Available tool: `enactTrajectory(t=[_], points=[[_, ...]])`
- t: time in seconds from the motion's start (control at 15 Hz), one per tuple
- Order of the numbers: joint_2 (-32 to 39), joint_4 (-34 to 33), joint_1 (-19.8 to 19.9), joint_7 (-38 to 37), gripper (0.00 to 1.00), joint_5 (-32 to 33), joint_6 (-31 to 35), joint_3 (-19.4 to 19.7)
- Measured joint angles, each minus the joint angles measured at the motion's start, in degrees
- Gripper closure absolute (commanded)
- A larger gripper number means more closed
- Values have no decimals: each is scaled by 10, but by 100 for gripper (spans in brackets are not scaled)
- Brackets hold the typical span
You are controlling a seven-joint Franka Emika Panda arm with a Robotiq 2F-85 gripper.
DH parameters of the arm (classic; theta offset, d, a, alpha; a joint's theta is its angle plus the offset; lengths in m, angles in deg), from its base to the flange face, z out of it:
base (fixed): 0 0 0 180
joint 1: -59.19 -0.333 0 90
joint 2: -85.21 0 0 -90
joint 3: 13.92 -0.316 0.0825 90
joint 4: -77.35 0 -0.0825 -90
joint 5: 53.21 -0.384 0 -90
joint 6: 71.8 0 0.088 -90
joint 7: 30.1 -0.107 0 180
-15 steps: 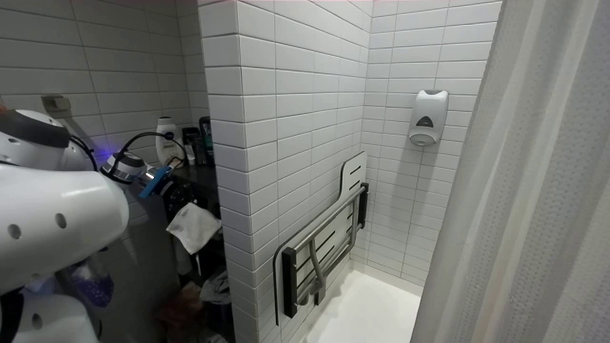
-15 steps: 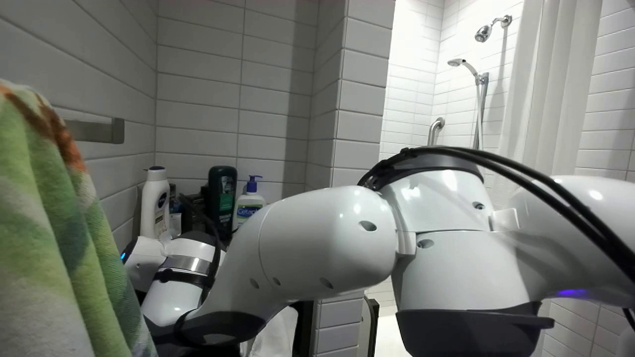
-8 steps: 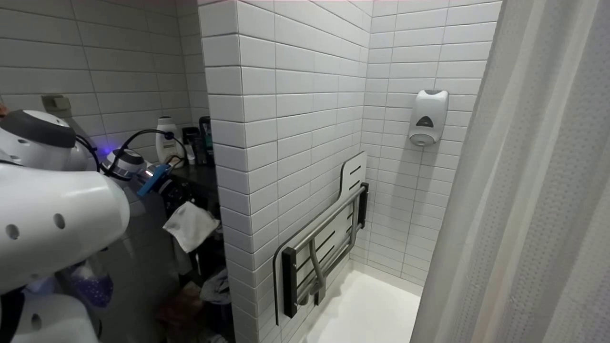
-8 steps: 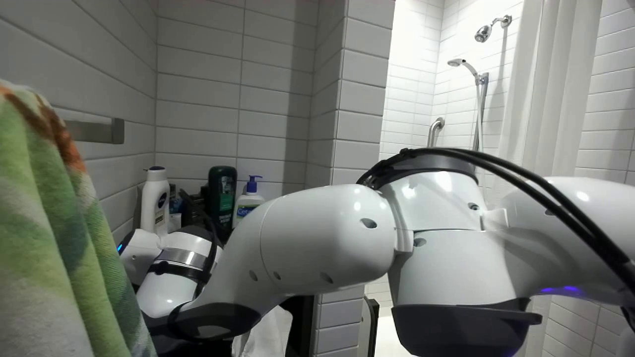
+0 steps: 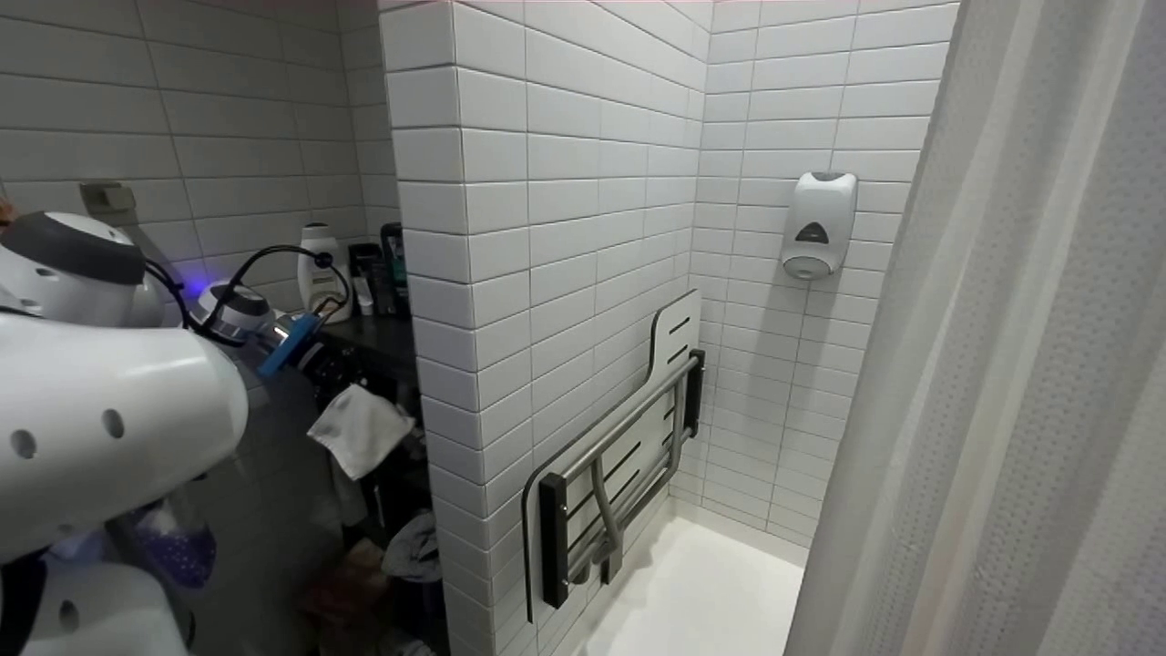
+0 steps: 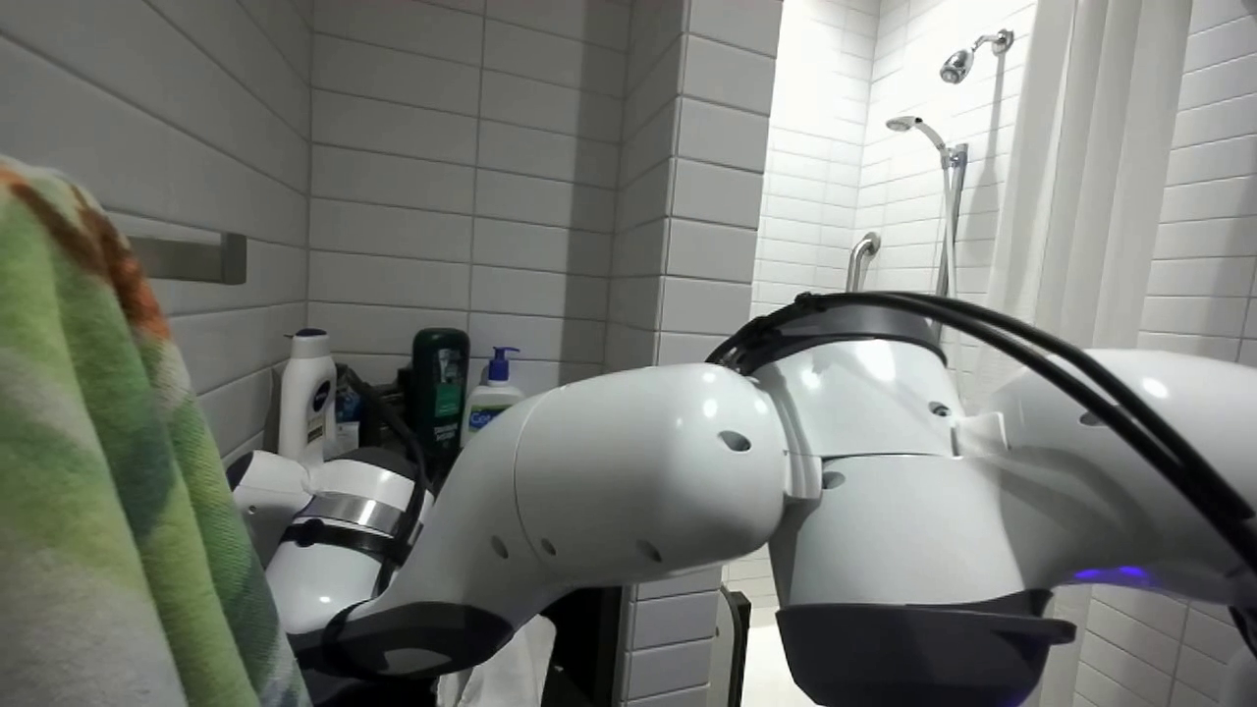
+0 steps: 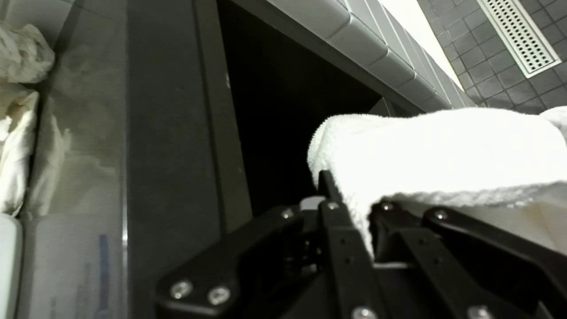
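Observation:
My gripper (image 7: 354,199) is shut on a white towelling cloth (image 7: 443,150), which runs up between the fingers and spreads to the right in the wrist view. In an exterior view the cloth (image 5: 360,428) hangs below the dark gripper, in front of black shelving (image 5: 373,337). A lower part of the cloth (image 6: 501,668) shows beneath the arm in an exterior view, where the arm hides the gripper. Left of the fingers in the wrist view is a dark shelf edge (image 7: 168,133), with a black opening (image 7: 279,110) beside it.
Several bottles stand at the back of the shelf, including a white bottle (image 5: 319,264) and a green bottle (image 6: 439,393). A tiled wall end (image 5: 437,319) borders the shelving. A colourful towel (image 6: 118,442) hangs near the arm. A folded shower seat (image 5: 619,465) is on the wall.
The gripper and cloth have shifted slightly left in an exterior view. Under the arm, the cloth has also moved left. The grip on it stays the same.

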Motion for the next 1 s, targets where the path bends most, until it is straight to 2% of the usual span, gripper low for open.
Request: enactTrajectory(t=[0.6, 0.8, 1.0], points=[[0, -1, 0, -6, 98, 0, 21, -5], [1, 9, -9, -8, 98, -1, 91, -11], [5, 50, -29, 7, 98, -13, 144, -4]])
